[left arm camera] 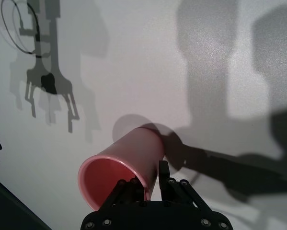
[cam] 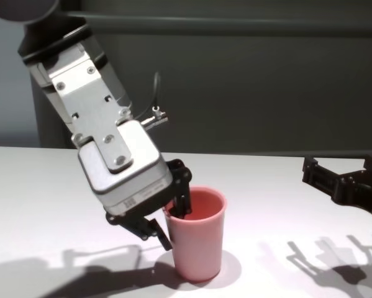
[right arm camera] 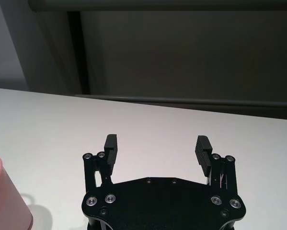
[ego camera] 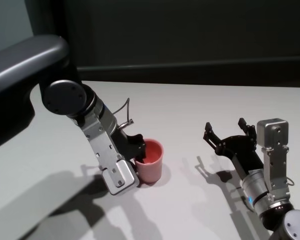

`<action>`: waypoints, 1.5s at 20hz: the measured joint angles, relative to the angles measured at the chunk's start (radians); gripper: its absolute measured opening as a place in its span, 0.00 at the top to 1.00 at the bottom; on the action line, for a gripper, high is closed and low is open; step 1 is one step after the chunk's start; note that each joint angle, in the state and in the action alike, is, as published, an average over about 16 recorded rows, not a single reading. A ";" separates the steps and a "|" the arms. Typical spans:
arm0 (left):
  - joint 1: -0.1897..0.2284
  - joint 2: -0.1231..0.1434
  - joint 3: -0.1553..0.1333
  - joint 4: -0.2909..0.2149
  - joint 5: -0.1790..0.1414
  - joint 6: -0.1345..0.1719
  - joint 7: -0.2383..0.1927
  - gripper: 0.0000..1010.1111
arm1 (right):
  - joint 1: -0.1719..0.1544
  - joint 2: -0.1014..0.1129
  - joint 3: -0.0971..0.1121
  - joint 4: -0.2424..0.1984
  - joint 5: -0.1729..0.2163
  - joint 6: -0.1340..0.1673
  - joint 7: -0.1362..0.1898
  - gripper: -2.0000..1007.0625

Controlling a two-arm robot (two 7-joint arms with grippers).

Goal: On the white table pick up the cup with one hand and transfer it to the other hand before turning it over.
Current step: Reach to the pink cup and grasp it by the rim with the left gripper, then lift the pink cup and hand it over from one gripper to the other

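Pink plastic tapered cup (cam: 197,239), upright on matte white desk (ego camera: 200,105), probably light, smooth, slippery (thin wall, best pinched at rim). Left claw (cam: 171,218) closing on cup's near wall, 1 finger inside. Right claw (ego camera: 229,134) released, hovering apart.

A plain robot test space, like a laboratory. A broad, matte white bench (ego camera: 200,105) fills the foreground, unmarked, lit hard enough to throw sharp shadows. Behind it runs a dark grey wall (right arm camera: 191,52) with a horizontal rail (right arm camera: 181,101) just above bench level. Nothing domestic or decorative is in sight.
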 joint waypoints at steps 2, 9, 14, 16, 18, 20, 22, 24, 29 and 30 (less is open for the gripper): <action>-0.001 0.002 0.004 -0.001 -0.005 0.002 0.000 0.80 | 0.000 0.000 0.000 0.000 0.000 0.000 0.000 0.01; -0.005 0.006 0.013 -0.001 -0.024 0.009 0.003 0.93 | 0.000 0.000 0.000 0.000 0.000 0.000 0.000 0.01; -0.003 0.012 0.011 0.000 -0.053 0.019 0.013 0.96 | 0.000 0.000 0.000 0.000 0.000 0.000 0.000 0.01; 0.001 0.017 0.006 -0.001 -0.072 0.025 0.020 0.96 | 0.000 0.000 0.000 0.000 0.000 0.000 0.000 0.01; 0.007 0.025 -0.002 -0.004 -0.097 0.033 0.028 0.96 | 0.000 0.000 0.000 0.000 0.000 0.000 0.000 0.01; 0.014 0.034 -0.012 -0.006 -0.125 0.041 0.038 0.96 | 0.000 0.000 0.000 0.000 0.000 0.000 0.000 0.01; 0.024 0.046 -0.025 -0.011 -0.158 0.050 0.050 0.96 | 0.000 0.000 0.000 0.000 0.000 0.000 0.000 0.01; 0.036 0.059 -0.041 -0.017 -0.194 0.061 0.063 0.96 | 0.000 0.000 0.000 0.000 0.000 0.000 0.000 0.01; 0.078 0.098 -0.091 -0.034 -0.308 0.100 0.101 0.96 | 0.000 0.000 0.000 0.000 0.000 0.000 0.000 0.01; 0.089 0.105 -0.103 -0.039 -0.334 0.109 0.110 0.96 | 0.000 0.000 0.000 0.000 0.000 0.000 0.000 0.01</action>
